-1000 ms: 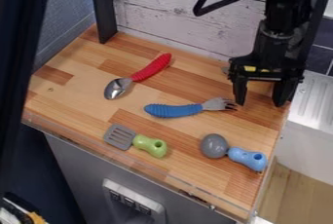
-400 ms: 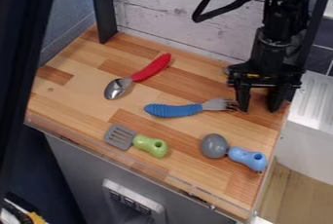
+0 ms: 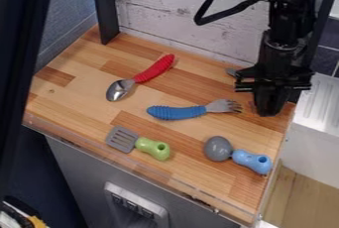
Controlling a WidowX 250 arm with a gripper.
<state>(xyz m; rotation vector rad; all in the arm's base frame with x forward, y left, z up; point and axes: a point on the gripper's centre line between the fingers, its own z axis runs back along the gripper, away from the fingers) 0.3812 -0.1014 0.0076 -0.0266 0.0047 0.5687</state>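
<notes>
In the camera view, I have the gripper (image 3: 269, 112) low over the wooden counter (image 3: 218, 199), near its right edge and toward the back. Its fingers are drawn together, hanging straight down, and I see nothing caught between them. Whether the tips touch the wood I can't tell from here.

The nearest piece I can make out fully is the fork (image 3: 218, 106), just beside the fingers. It lies across the middle of the counter, metal tines toward the gripper and ridged blue handle toward the left edge. Behind the gripper, near the back edge, I see a small bit of grey metal (image 3: 231, 72), the rest hidden by the arm.

The spoon (image 3: 120, 89) sits in the back left part, its bowl toward the left edge and its red handle slanting up to the back edge. Near the front edge, left of its middle, I have a small spatula (image 3: 122, 139) with a slotted grey blade and a stubby green handle. Toward the front right corner lies a utensil with a rounded grey head (image 3: 218, 148); its light blue handle (image 3: 252, 161) points to the right edge and ends close to it.
</notes>
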